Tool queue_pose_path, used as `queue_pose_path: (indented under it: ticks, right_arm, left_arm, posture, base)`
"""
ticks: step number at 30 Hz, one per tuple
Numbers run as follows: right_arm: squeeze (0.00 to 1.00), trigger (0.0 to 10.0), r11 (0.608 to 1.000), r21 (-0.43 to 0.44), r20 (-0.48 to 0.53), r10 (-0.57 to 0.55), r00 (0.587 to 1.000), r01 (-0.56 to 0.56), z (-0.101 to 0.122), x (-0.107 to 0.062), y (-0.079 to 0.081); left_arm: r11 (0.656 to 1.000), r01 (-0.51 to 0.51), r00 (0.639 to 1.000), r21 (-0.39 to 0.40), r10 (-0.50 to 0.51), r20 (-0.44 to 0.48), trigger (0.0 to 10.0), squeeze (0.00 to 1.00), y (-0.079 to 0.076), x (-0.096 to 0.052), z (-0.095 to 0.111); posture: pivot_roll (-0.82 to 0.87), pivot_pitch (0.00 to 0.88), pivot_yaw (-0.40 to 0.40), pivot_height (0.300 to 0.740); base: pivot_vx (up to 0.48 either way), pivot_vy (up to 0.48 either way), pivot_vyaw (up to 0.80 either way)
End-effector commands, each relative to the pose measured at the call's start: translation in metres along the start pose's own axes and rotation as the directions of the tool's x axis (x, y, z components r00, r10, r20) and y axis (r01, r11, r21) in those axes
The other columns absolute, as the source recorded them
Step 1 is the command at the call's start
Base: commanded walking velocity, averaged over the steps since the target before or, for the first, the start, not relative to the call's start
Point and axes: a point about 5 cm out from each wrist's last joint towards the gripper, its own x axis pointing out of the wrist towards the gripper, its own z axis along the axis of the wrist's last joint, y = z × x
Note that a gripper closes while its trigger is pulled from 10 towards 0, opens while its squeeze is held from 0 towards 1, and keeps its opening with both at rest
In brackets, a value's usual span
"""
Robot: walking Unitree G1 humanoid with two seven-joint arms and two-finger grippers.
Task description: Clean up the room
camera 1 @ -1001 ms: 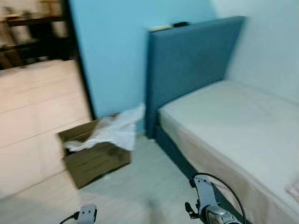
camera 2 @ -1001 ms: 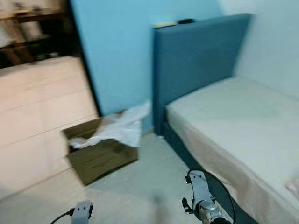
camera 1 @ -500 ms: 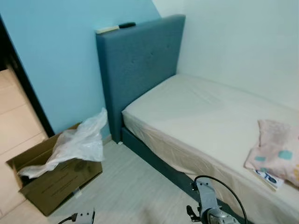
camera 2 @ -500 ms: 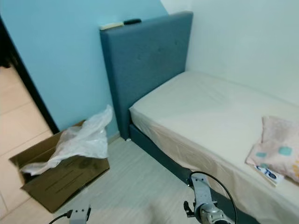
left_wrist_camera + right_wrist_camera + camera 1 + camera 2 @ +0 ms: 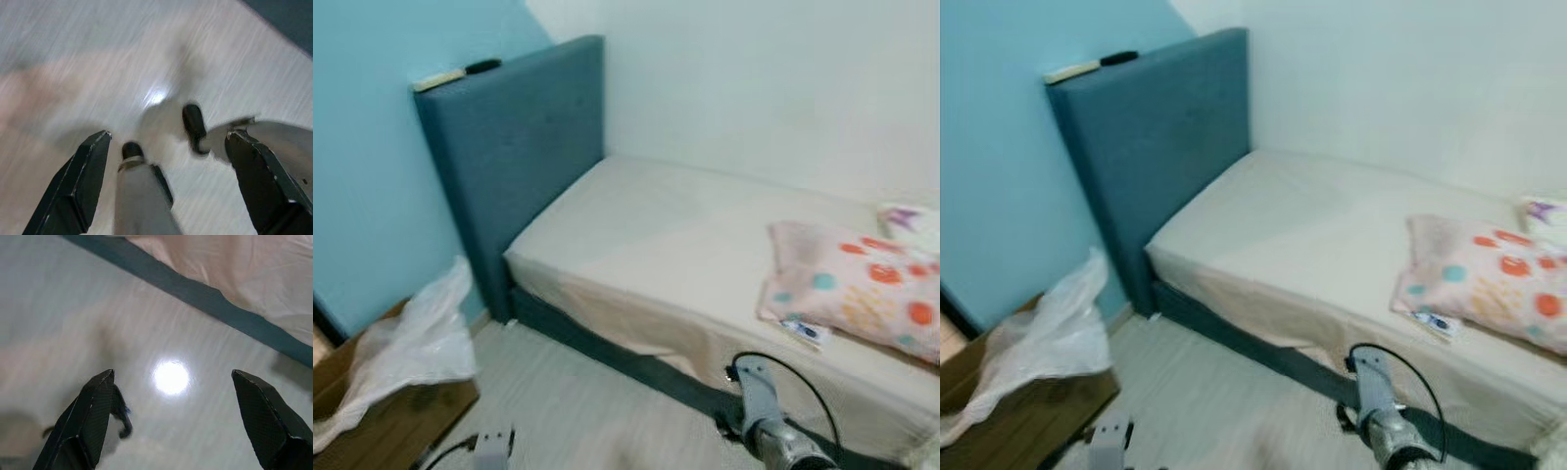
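A bed with a cream mattress (image 5: 675, 235) and a blue headboard (image 5: 509, 147) stands against the white wall. A pink pillow with coloured dots (image 5: 862, 294) lies on it at the right. A small blue-and-white packet (image 5: 806, 332) lies at the pillow's front edge, and a white and purple item (image 5: 1547, 211) sits at the far right. My left gripper (image 5: 168, 133) hangs open above the pale floor. My right gripper (image 5: 173, 372) is also open and holds nothing, over the floor beside the bed's dark base (image 5: 205, 296).
A cardboard box (image 5: 1028, 431) with a white plastic bag (image 5: 406, 343) draped over it stands at the lower left by the blue wall. A pale flat thing and a black item (image 5: 460, 73) rest on top of the headboard. Pale floor (image 5: 578, 411) runs along the bed.
The camera has swung to the right: the doorway has gone out of view, the box and headboard have slid left, and the pillow has come further into view. Both arms stay low.
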Motion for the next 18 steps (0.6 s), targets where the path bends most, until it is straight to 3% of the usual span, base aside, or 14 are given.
queue_pose_path:
  ticks: [1,4,5,10,11,13,18]
  right_arm:
    - [0.0,10.0,1.0,-0.016,0.006,0.007,1.0,-0.007,0.0,0.001,0.006]
    - [0.0,10.0,0.999,-0.024,-0.011,0.022,1.0,-0.022,-0.008,0.001,0.014]
    - [0.0,10.0,0.998,-0.054,-0.032,0.04,0.999,-0.041,-0.018,0.0,0.025]
    - [0.0,10.0,0.996,-0.077,-0.038,0.038,0.999,-0.041,-0.021,0.0,0.026]
    - [0.0,10.0,0.998,-0.035,-0.046,0.052,0.998,-0.053,-0.023,0.0,0.029]
    - [0.0,10.0,0.997,-0.036,-0.056,0.068,0.996,-0.07,-0.025,0.0,0.033]
    - [0.0,10.0,0.989,-0.092,-0.08,0.104,0.991,-0.112,-0.03,-0.001,0.042]
  left_arm:
    - [1.0,-0.003,1.0,-0.008,0.003,0.0,10.0,0.0,0.002,0.0,0.002]
    - [1.0,-0.01,1.0,-0.016,0.01,0.008,10.0,0.0,0.004,0.0,0.005]
    - [0.999,-0.03,0.999,-0.026,0.03,0.016,10.0,0.0,0.009,-0.001,0.007]
    - [0.998,-0.044,0.999,-0.033,0.045,0.022,10.0,0.0,0.012,-0.002,0.009]
    - [0.996,-0.067,0.997,-0.061,0.07,0.036,10.0,0.0,0.016,-0.003,0.012]
    - [0.992,-0.097,0.994,-0.079,0.101,0.052,10.0,0.0,0.021,-0.004,0.015]
    - [0.982,-0.157,0.982,-0.102,0.166,0.085,10.0,0.0,0.029,-0.005,0.023]
  posture:
    - [-0.08,0.0,0.04,0.7]
    - [-0.08,0.0,0.049,0.7]
    - [-0.08,0.0,0.048,0.7]
    - [-0.08,0.0,0.047,0.7]
    - [-0.08,0.0,0.046,0.7]
    - [-0.07,0.0,0.039,0.7]
    - [-0.05,0.0,0.027,0.7]
  base:
    - [0.0,0.0,-0.76]
    - [0.0,0.0,-0.76]
    - [0.0,0.0,-0.76]
    - [0.0,0.0,-0.76]
    - [0.0,0.0,-0.76]
    - [0.0,0.0,-0.76]
    - [0.0,0.0,-0.76]
